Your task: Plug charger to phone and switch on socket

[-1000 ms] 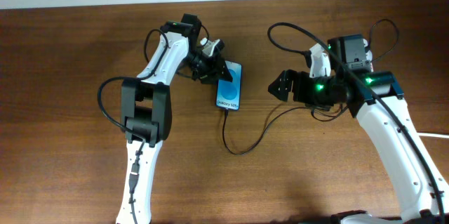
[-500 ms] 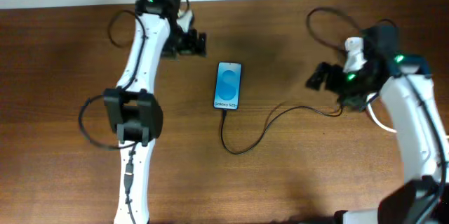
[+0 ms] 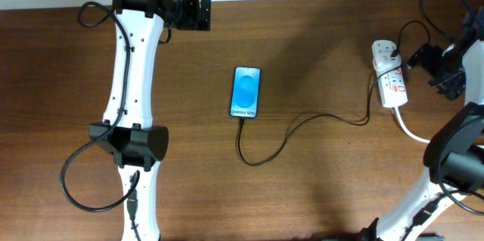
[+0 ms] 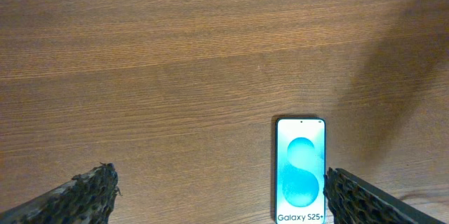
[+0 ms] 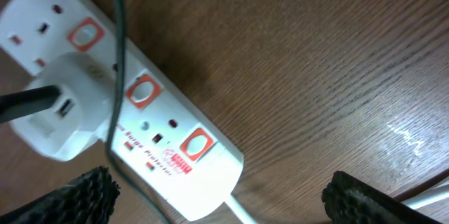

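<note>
The charger (image 3: 240,139) looks seated in the phone (image 3: 246,92), so I hover my right tool (image 5: 221,196), fingers apart, over the socket (image 5: 161,129), where pressing its red switch (image 5: 142,90) comes next; my left tool (image 4: 217,196) idles apart.

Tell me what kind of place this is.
Probably a robot test bench: two robot arms at a wooden table, with a phone, its charger cable and a power strip.

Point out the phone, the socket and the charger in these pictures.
phone (image 3: 246,91), overhead view, centre of its blue screen.
socket (image 5: 168,120), right wrist view, white body between red switches.
charger (image 3: 240,137), overhead view, cable stretch just below the phone.
</note>
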`<state>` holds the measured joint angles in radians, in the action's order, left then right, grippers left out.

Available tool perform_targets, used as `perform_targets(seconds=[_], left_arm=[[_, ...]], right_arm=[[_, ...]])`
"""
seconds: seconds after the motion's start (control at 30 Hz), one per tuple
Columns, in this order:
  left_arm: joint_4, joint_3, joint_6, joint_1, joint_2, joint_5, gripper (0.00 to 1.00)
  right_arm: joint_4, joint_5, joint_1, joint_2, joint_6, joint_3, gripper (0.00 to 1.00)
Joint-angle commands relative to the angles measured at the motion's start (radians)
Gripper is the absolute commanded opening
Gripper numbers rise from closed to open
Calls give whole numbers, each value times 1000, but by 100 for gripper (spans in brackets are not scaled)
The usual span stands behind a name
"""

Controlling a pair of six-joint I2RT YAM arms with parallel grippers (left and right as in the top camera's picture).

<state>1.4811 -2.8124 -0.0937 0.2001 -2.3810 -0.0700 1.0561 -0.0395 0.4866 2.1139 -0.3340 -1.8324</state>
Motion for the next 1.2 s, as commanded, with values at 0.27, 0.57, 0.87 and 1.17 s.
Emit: perform_targets(seconds=[0.27,0.57,0.87,1.17], left_arm=[[2,2,6,1,-8,15,100],[2,2,5,1,-8,14,99],[2,2,5,0,-8,14,99],[2,2,6,0,-8,14,99]], right_arm=[[-134,-9,-2,137,45,-18,98],[-164,-37,-2,200,38,-18,98],[-155,-145,0,200,50,-18,98],[-129,-156,-2,200,72,-18,98]])
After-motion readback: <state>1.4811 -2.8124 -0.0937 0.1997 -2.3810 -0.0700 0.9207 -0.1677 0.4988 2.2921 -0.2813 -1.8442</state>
